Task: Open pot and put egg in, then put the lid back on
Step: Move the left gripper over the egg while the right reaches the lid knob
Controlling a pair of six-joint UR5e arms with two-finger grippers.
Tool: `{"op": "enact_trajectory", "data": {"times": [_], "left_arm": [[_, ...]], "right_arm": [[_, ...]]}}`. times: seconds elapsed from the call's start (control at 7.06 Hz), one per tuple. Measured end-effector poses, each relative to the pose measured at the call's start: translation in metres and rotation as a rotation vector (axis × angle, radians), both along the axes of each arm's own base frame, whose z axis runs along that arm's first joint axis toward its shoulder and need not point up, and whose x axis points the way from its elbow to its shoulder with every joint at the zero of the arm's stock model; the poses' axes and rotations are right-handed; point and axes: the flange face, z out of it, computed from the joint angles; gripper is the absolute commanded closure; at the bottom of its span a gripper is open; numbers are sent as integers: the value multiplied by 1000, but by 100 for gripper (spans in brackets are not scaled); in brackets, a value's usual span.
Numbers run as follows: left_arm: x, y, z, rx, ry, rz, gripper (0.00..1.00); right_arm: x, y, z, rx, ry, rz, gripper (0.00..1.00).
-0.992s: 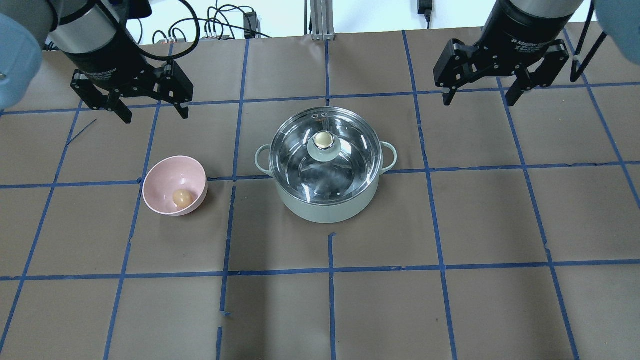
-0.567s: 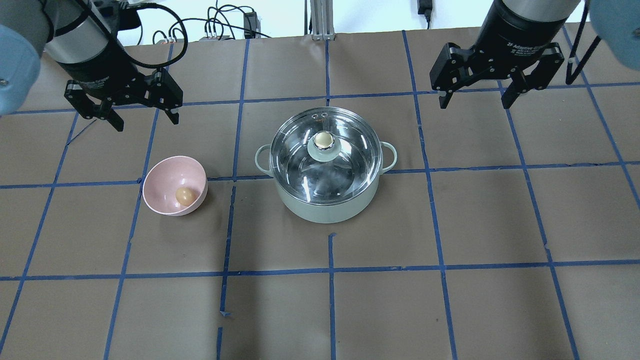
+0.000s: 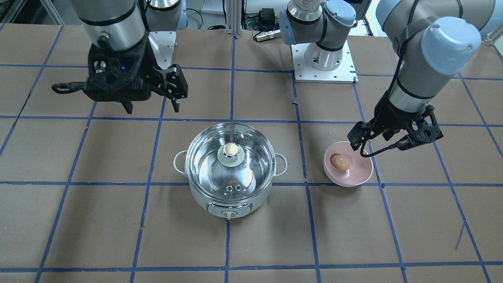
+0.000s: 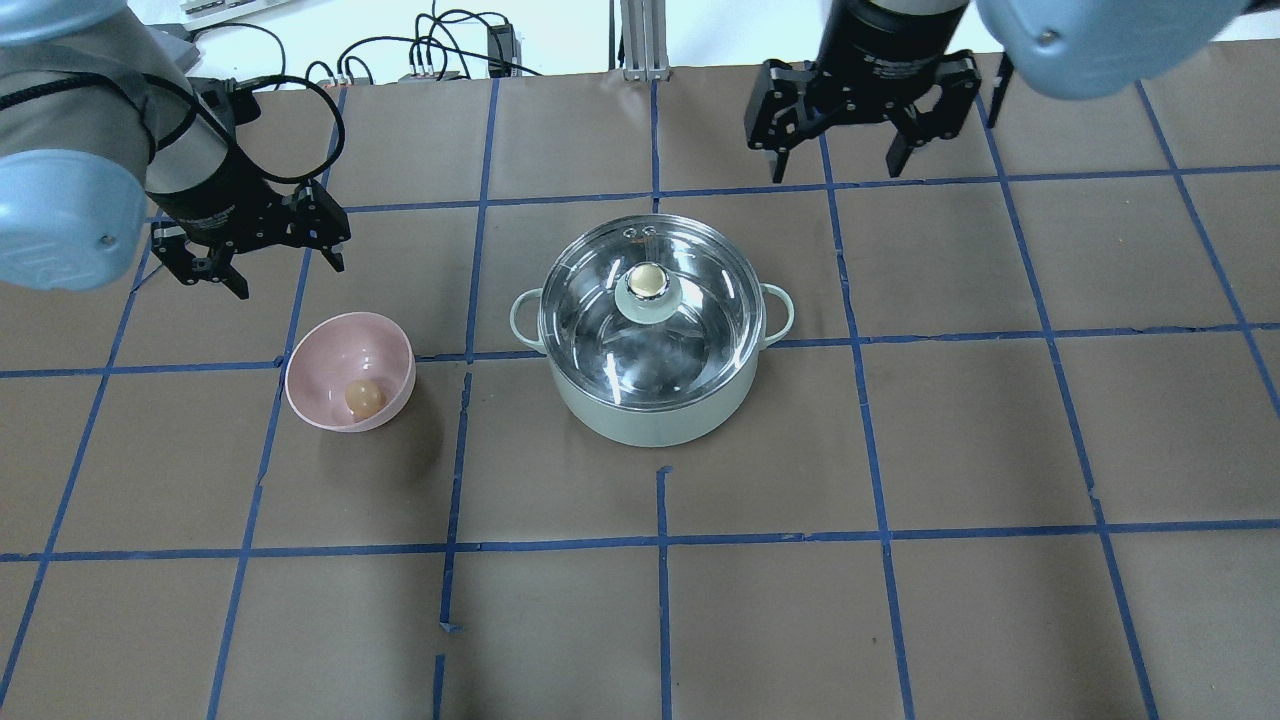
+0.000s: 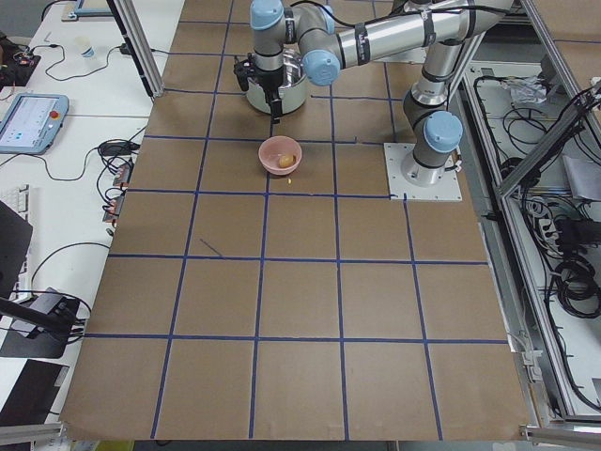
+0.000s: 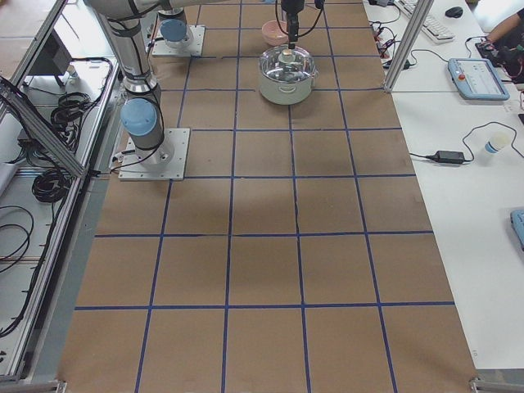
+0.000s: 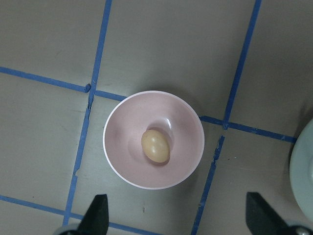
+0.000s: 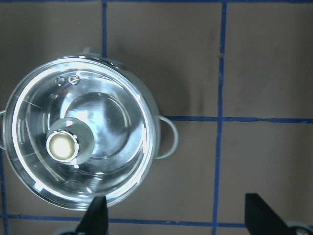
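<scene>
The mint-green pot [image 4: 655,412] stands mid-table with the glass lid [image 4: 690,330] on it, gold knob [image 4: 648,281] up. The egg [image 4: 364,398] lies in a pink bowl [image 4: 330,340] left of the pot. My left gripper [image 4: 290,275] is open and empty, above and just beyond the bowl; in the left wrist view the egg [image 7: 156,146] lies ahead of its gripper [image 7: 178,215]. My right gripper [image 4: 836,170] is open and empty, beyond the pot's right side; in the right wrist view the lid [image 8: 107,117] lies to the left of its gripper [image 8: 176,215].
The table is covered in brown paper with a blue tape grid [image 4: 660,540]. Cables [image 4: 430,50] and a metal post lie along the far edge. In the front-facing view the pot's dial [image 3: 229,213] faces away from the robot's bases [image 3: 324,65].
My right gripper has moved left, from the far right toward the pot. My left gripper has moved lower and nearer the bowl. Both stay open; pot, lid and egg have not moved.
</scene>
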Motion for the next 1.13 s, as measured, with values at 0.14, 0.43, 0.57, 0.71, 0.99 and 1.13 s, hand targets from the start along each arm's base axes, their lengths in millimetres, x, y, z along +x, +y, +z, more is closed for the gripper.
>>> {"op": "enact_trajectory", "data": {"times": [0.14, 0.43, 0.57, 0.71, 0.99, 1.13], "left_arm": [[2, -2, -26, 5, -4, 20, 0], [6, 12, -74, 30, -8, 130, 0], [8, 17, -87, 18, -12, 178, 0], [12, 20, -95, 11, -14, 211, 0], [22, 27, -112, 12, -4, 275, 0], [25, 26, -120, 9, 1, 294, 0]], "right_arm": [[46, -17, -17, -6, -6, -10, 0], [116, -31, -71, 0, -12, -46, 0], [129, -30, -101, 20, 11, -52, 1], [132, -27, -124, 30, 33, -54, 2], [133, -19, -147, 43, 43, -49, 2], [132, -15, -155, 56, 45, -49, 2]]}}
